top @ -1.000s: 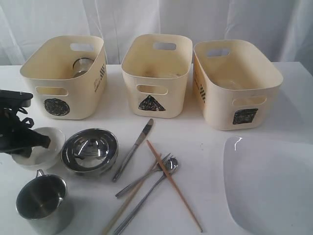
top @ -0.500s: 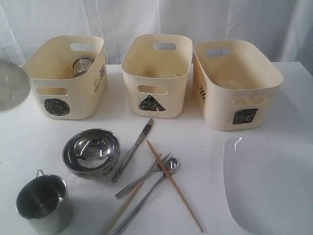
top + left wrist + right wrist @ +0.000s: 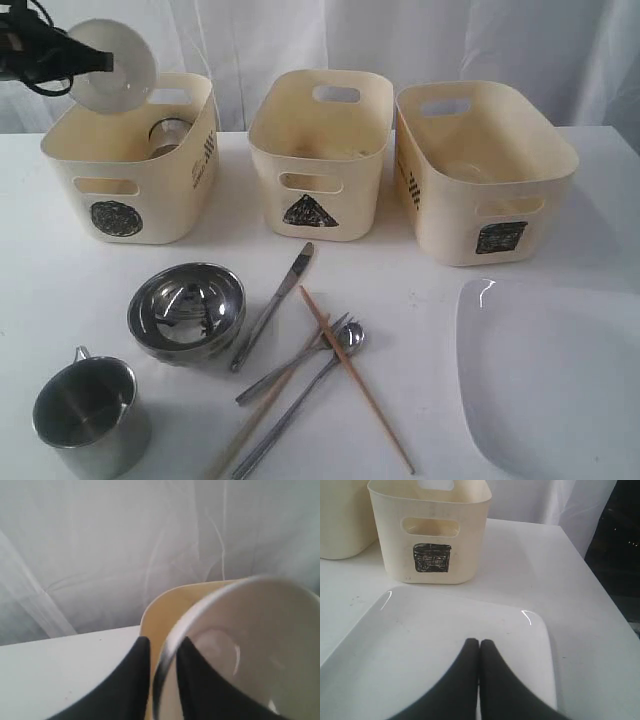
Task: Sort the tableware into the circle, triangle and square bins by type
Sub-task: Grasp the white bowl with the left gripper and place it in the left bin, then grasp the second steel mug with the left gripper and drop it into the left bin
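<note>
Bowl-sorting is midway: the left gripper [image 3: 163, 650] is clamped on the rim of the white bowl [image 3: 112, 75], one finger inside and one outside. It holds the bowl tilted in the air above the back left corner of the circle bin [image 3: 160, 190]. Inside that bin sits what looks like a steel mug [image 3: 170, 133], though only part of it shows.

The triangle bin [image 3: 350, 200] stands in the middle and the square bin [image 3: 450, 220] on the right, all three in a row at the back of the table [image 3: 420, 290].

In front of the circle bin rests the steel bowl [image 3: 187, 310], with a second mug [image 3: 88, 412] nearer the front edge. Just right of the steel bowl lies the knife [image 3: 272, 305]. Beside it the fork [image 3: 270, 383], spoon [image 3: 350, 338] and chopsticks [image 3: 355, 378] lie crossed in a loose heap. The plate [image 3: 550, 380] sits at the front right, before the square bin.

The right gripper [image 3: 479, 652] hangs over the plate with its fingers pressed together, holding nothing.
</note>
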{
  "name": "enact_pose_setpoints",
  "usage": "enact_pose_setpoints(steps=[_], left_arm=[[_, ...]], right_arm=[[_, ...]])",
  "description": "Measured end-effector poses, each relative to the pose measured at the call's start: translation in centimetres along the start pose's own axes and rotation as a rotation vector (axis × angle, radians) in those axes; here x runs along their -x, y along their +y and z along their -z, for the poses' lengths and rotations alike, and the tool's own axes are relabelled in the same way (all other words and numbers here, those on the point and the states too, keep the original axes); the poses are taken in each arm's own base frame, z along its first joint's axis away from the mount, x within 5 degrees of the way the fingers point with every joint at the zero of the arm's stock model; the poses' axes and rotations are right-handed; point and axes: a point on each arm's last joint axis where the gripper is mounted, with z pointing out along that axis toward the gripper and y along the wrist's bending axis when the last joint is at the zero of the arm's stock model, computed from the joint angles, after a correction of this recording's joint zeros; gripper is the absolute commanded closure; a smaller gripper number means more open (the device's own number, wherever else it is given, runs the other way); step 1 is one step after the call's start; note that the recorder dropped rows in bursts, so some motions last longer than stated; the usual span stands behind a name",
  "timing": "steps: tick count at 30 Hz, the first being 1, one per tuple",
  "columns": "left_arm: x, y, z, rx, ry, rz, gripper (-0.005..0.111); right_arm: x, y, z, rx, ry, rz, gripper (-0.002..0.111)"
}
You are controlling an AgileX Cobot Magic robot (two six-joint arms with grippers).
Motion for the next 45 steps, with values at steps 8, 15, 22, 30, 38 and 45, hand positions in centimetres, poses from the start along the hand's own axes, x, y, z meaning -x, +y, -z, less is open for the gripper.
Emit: enact_pose_setpoints(steps=[8,15,22,30,38,45], left_arm=[[1.5,-1.2,0.4,0.031,0.084,-0.028,0.043],[2.6,-0.2,3.4,0.1,0.206,0.027,0.046],[2.2,0.9,10.4,0.168,0.63,0.025,0.086],[-3.3,-3.5,12.9,-0.368,1.042,-0.008,0.107],[-11.7,-4.9,14.3,-0.489,1.327,0.031,0.107],[-14.3,-5.1,14.9,-0.481,1.339,0.051,0.107]], right_arm=[[0.0,0.0,0.0,0.0,0.0,0.0,0.108],[0.0,0.0,0.0,0.0,0.0,0.0,0.108],[0.0,0.0,0.0,0.0,0.0,0.0,0.108],[0.0,0.0,0.0,0.0,0.0,0.0,0.108],[0.0,0.0,0.0,0.0,0.0,0.0,0.108],[0.0,0.0,0.0,0.0,0.0,0.0,0.108]])
